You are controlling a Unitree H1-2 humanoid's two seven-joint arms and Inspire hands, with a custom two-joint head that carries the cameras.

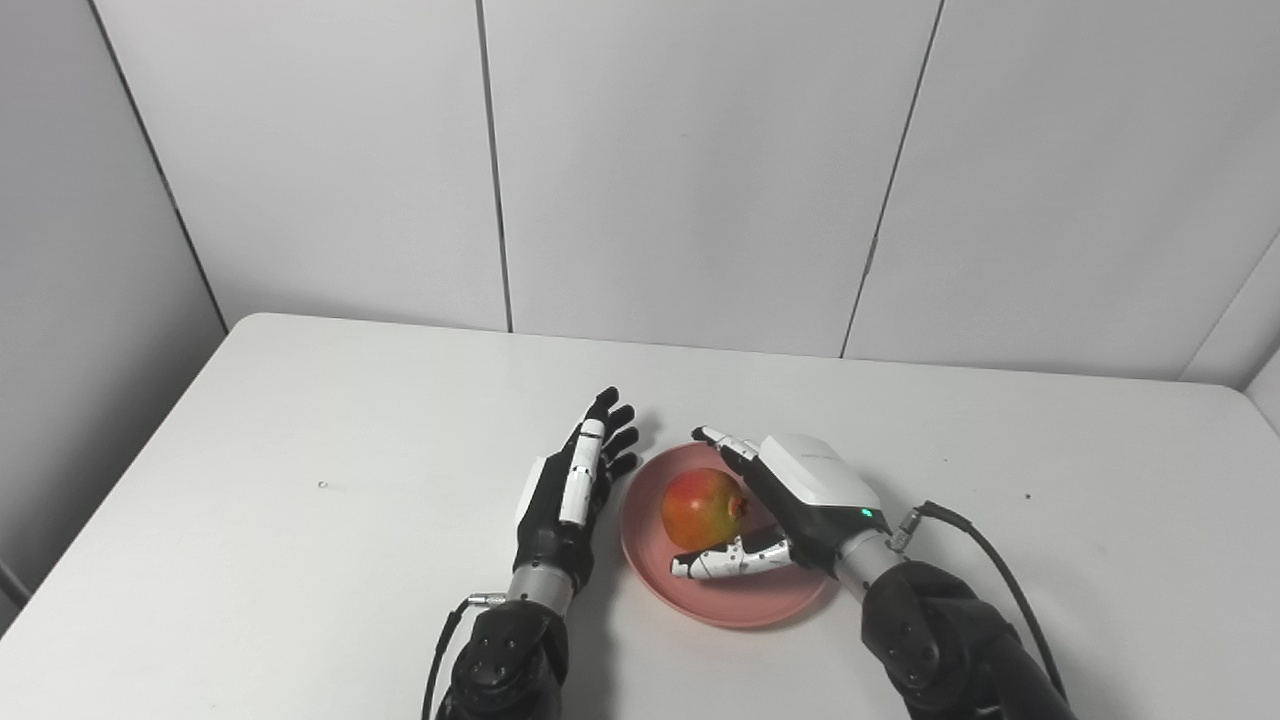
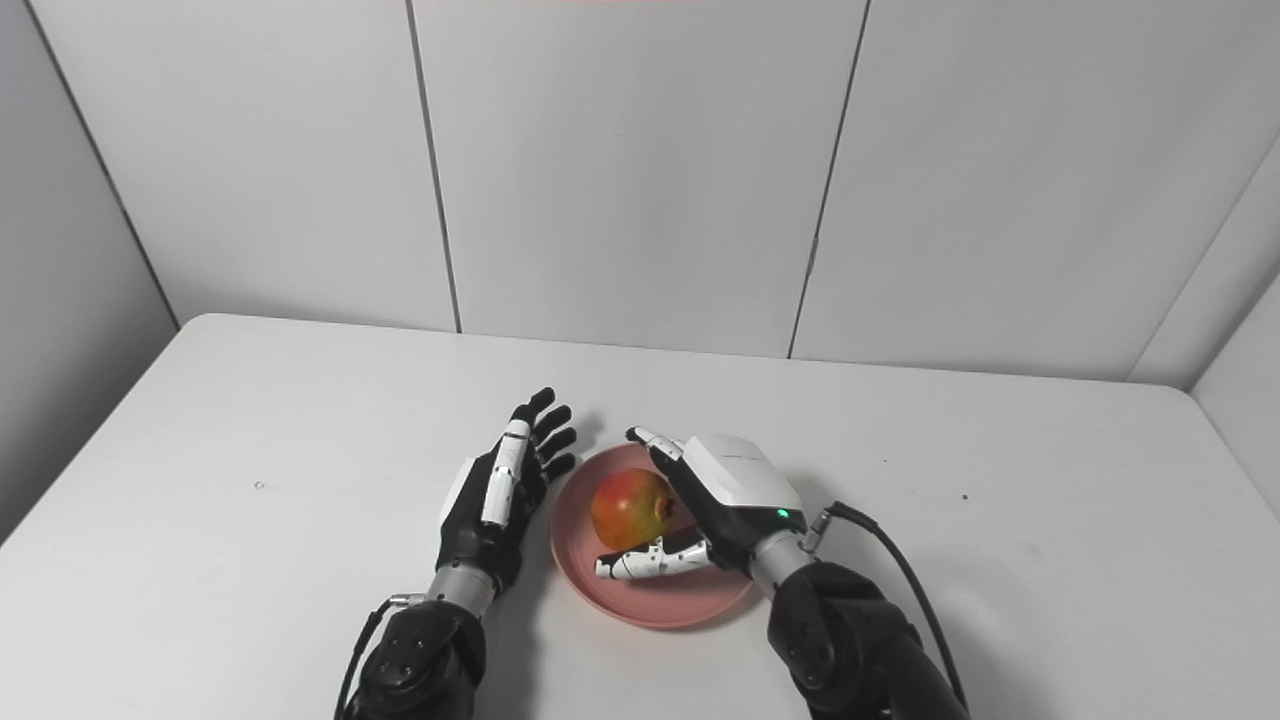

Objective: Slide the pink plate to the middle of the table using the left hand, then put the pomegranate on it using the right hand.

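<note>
The pink plate (image 1: 745,600) lies near the middle of the white table. A red-and-yellow pomegranate (image 1: 703,508) rests on it. My right hand (image 1: 795,500) is over the plate's right side, cupped loosely about the fruit. Its fingers (image 1: 722,440) reach past the far side and its thumb lies along the near side, with a gap showing at the top. The hand looks open. My left hand (image 1: 570,495) stands on its edge just left of the plate's rim, fingers straight and apart, holding nothing. The same stands in the right eye view: plate (image 2: 665,600), pomegranate (image 2: 630,510).
The table (image 1: 300,560) is bare white, with a tiny speck (image 1: 321,485) at the left. Grey wall panels close off the back and left. A black cable (image 1: 985,555) loops from my right wrist.
</note>
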